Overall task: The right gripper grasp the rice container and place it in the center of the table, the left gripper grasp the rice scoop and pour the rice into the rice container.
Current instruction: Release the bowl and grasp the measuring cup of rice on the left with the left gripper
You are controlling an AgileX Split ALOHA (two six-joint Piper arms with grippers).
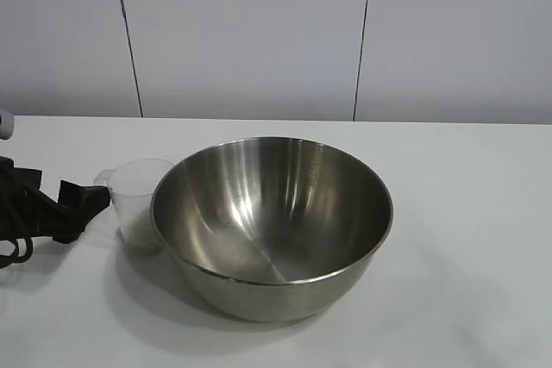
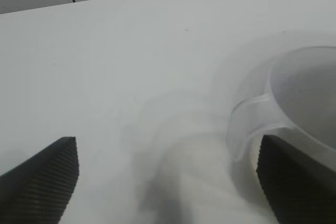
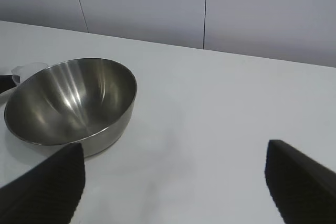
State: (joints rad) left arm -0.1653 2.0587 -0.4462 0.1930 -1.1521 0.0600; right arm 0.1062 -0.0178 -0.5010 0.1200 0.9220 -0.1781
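The rice container (image 1: 250, 196), a big shiny steel bowl, stands upright near the middle of the white table (image 1: 466, 213); no rice shows inside it. Against its left side stands the rice scoop (image 1: 136, 191), a small clear cup with rice (image 1: 143, 233) in its bottom. My left gripper (image 1: 97, 200) is open at the scoop's handle (image 2: 251, 121), with one finger (image 2: 294, 182) right beside the handle and the other finger (image 2: 47, 177) far off over bare table. My right gripper (image 3: 173, 182) is open and empty, off to the side of the rice container (image 3: 73, 100).
Grey wall panels (image 1: 250, 32) rise behind the table's far edge. Bare tabletop stretches to the right of the bowl (image 3: 220, 108) and in front of it.
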